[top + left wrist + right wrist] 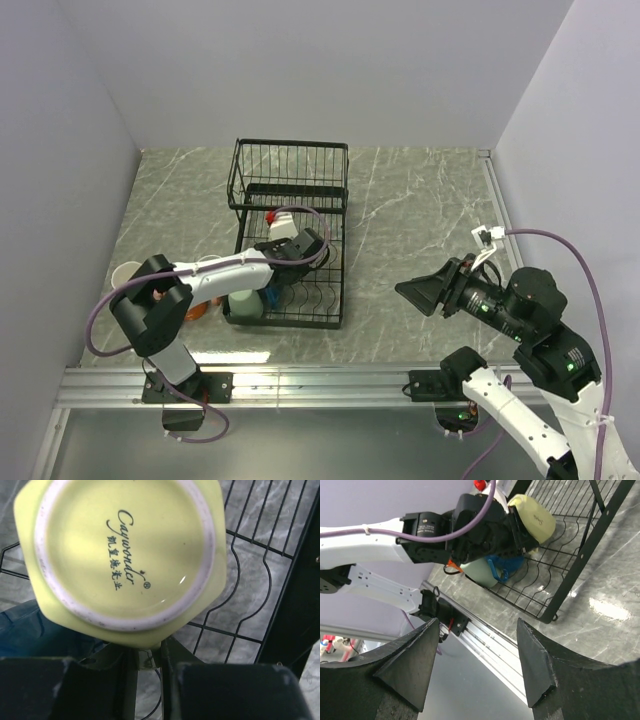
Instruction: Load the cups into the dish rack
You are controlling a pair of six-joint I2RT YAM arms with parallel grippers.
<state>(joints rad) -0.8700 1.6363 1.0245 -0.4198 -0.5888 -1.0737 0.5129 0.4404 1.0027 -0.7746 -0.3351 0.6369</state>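
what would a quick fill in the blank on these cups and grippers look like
1. The left gripper holds a yellow-green cup whose base reads ___.
2. The right gripper is ___ and holds nothing.
3. The blue cup and the pale green cup sit in the dish rack at its near ___ corner.
Missing words: Caywonder; open; left

Dish rack [290, 172], left end effector [305, 248] above it
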